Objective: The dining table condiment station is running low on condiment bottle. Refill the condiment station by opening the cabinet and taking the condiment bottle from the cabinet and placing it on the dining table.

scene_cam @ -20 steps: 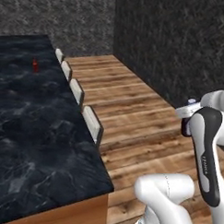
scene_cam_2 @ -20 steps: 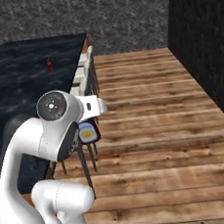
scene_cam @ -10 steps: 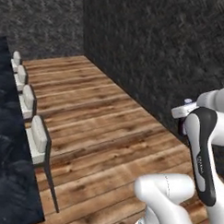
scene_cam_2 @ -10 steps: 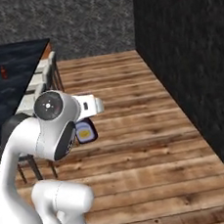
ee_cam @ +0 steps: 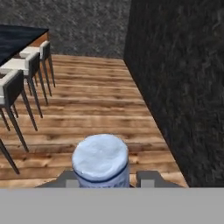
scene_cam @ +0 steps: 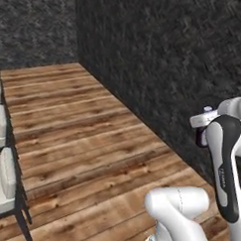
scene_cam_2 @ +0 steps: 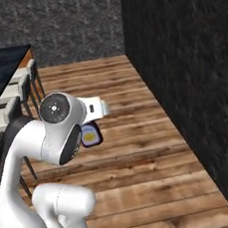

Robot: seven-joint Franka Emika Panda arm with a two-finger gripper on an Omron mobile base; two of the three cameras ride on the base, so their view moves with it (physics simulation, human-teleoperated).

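Gripper (ee_cam: 105, 183) is grasping the condiment bottle (ee_cam: 101, 161) upright — in transit. Dining table (scene_cam_2: 0, 69) is lying off left; carrying it level, clearing the stools (ee_cam: 26, 65).

The floor (scene_cam: 87, 126) is showing as warm planked wood with a visible grain and a slight sheen. The walls (scene_cam_2: 181, 68) are looking like rough, matt dark stone. The counter (ee_cam: 17, 37) is gleaming with a glossy black veined top. The stools (ee_cam: 19, 81) are carrying pale cushioned seats on thin dark legs. The bottle (ee_cam: 100, 159) is looking pale blue-white and faintly mottled on top.
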